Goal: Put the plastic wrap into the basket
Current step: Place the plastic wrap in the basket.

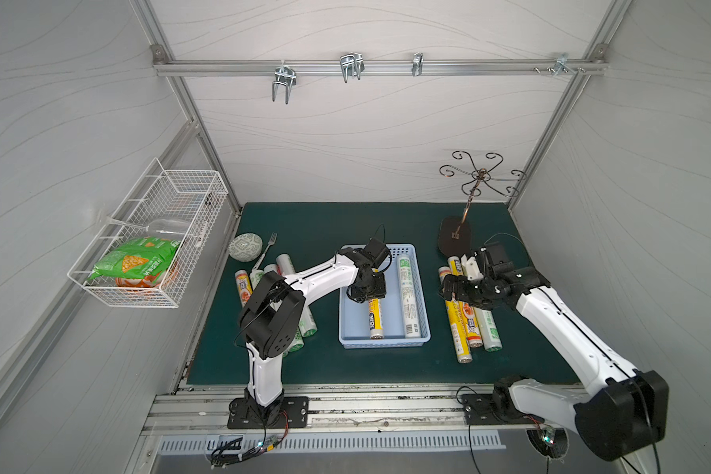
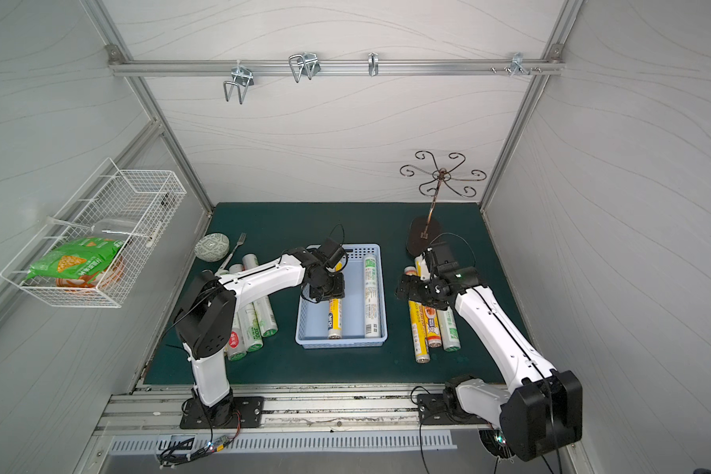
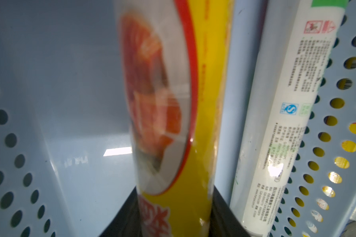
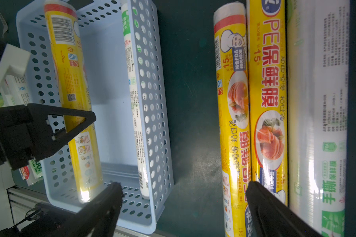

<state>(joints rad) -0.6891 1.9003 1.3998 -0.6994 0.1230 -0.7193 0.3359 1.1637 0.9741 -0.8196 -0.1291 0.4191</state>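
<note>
Two rolls sit in the basket (image 4: 150,102): the left gripper (image 1: 370,292) clamps a barcoded yellow roll (image 1: 375,322), with a white-green roll (image 4: 135,106) just beside its jaws. The right gripper (image 4: 184,185) hangs wide open; by one finger lies a long yellow roll (image 4: 267,82) reading "PE保鲜膜", and beyond it a pale roll (image 4: 319,123) marked "手撕保鲜膜".

Both arms have white shells and black joints. The left arm (image 1: 317,275) stands at the lower left of the frame, the right arm (image 1: 551,320) at the lower right. Thin black cables (image 1: 583,329) run along them. Each sits on a black plate (image 1: 296,410), maybe with small screws. The right gripper (image 4: 184,187) has black pointy fingers (image 4: 275,213).
</note>
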